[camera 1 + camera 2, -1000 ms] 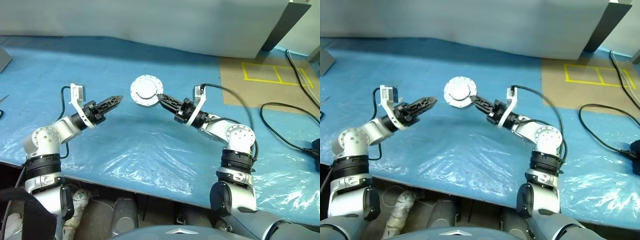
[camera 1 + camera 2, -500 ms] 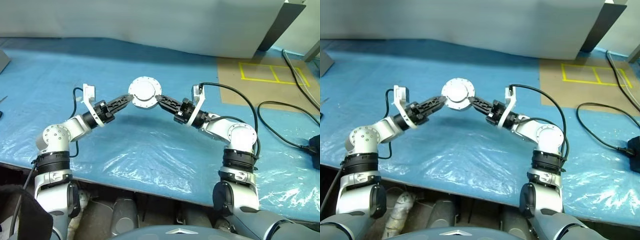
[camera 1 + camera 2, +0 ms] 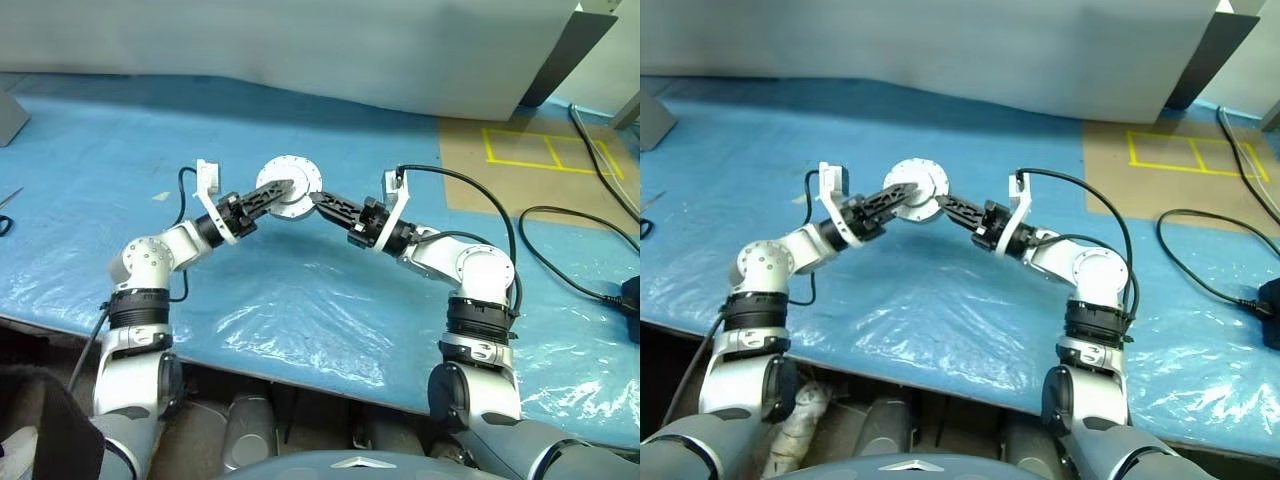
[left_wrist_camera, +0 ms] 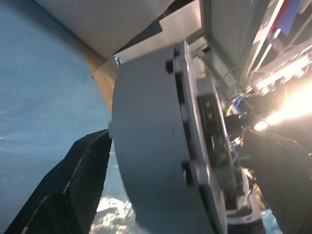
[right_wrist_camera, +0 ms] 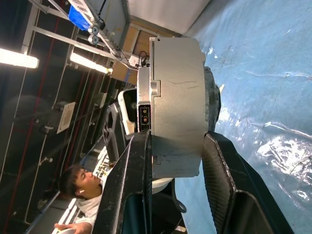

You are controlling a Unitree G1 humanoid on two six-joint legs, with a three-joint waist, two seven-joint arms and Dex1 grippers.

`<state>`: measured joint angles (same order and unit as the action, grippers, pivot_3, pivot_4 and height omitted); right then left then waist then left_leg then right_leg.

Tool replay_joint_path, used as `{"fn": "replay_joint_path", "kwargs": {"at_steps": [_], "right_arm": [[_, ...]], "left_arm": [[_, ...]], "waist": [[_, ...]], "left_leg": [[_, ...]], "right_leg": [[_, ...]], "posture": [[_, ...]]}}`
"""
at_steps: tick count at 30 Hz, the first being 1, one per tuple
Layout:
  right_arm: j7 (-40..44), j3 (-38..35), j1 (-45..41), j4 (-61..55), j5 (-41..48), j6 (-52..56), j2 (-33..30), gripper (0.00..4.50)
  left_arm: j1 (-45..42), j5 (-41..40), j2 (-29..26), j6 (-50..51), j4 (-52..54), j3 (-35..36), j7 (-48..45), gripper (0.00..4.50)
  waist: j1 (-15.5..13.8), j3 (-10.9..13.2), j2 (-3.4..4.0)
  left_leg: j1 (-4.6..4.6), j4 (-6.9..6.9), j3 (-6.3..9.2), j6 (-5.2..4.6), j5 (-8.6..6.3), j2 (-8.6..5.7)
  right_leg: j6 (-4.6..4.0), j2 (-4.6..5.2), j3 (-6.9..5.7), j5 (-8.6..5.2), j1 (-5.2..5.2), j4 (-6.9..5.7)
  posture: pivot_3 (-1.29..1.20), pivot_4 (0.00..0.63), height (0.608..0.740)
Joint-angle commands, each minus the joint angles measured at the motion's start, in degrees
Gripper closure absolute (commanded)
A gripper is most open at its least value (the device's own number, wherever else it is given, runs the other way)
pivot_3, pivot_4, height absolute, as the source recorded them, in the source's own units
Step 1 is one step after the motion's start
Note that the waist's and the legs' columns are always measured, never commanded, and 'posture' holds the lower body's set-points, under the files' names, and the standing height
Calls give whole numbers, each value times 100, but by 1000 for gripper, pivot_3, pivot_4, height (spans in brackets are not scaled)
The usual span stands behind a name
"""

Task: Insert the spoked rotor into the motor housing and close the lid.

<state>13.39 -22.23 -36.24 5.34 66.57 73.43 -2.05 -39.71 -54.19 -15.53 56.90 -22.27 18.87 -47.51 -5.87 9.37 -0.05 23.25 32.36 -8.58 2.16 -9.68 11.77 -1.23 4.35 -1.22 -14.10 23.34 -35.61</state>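
A robot's two arms meet above a table (image 3: 80,150) covered in blue plastic. The right gripper (image 3: 316,197) is closed on the edge of a round silver-grey motor housing (image 3: 290,186), holding it up off the table with its flat face toward the camera. The left gripper (image 3: 282,188) reaches in from the opposite side, its fingers (image 4: 73,175) spread wide on either side of the housing without visibly clamping it. A person (image 5: 80,187) is in the background
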Motion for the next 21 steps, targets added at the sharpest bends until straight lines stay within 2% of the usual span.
{"fn": "replay_joint_path", "kwargs": {"at_steps": [1, 8, 11, 14, 17, 21], "right_arm": [[77, -16, -144, -268, 366, -115, 16, 3451], [-41, -17, -141, -247, 411, -150, -14, 3451], [-149, -28, -123, -239, 425, -165, 6, 3451], [-222, -29, -115, -220, 474, -181, 28, 3451], [-272, -40, -127, -156, 519, -188, 57, 3451], [-402, -87, -159, -37, 588, -216, 103, 3451]], "left_arm": [[-262, -171, 172, -146, -218, 241, 75, 21], [-211, -93, 383, 3, -266, 86, 91, 21], [-150, -102, 360, 63, -259, 129, 175, 610], [-137, -64, 349, 69, -298, 142, 314, 1571], [-152, -146, 357, 124, -331, 208, 319, 1825], [-117, -267, 381, 331, -117, 188, 356, 1858]], "waist": [[-1, 0, 0], [6, 0, 0], [9, 0, 0], [8, 0, 0], [4, 0, 0], [1, 0, 0]], "left_leg": [[1, 0, 1, 0, 0, 0], [3, -3, 3, 0, 0, 1], [2, -3, 3, 0, 0, 1], [1, -2, 4, 0, 0, 1], [2, -2, 4, 0, 0, 1], [2, -2, 5, 0, 0, 0]], "right_leg": [[0, 0, -1, 0, 0, 1], [0, -1, -5, 0, -1, 6], [0, -1, -5, 0, -1, 5], [0, 0, -5, 0, -2, 5], [0, 0, -6, 0, -3, 5], [0, 0, -7, 0, -3, 5]], "posture": [[0, 150, 740], [0, 150, 740], [0, 150, 740], [0, 150, 740], [0, 150, 740], [0, 150, 740]]}}
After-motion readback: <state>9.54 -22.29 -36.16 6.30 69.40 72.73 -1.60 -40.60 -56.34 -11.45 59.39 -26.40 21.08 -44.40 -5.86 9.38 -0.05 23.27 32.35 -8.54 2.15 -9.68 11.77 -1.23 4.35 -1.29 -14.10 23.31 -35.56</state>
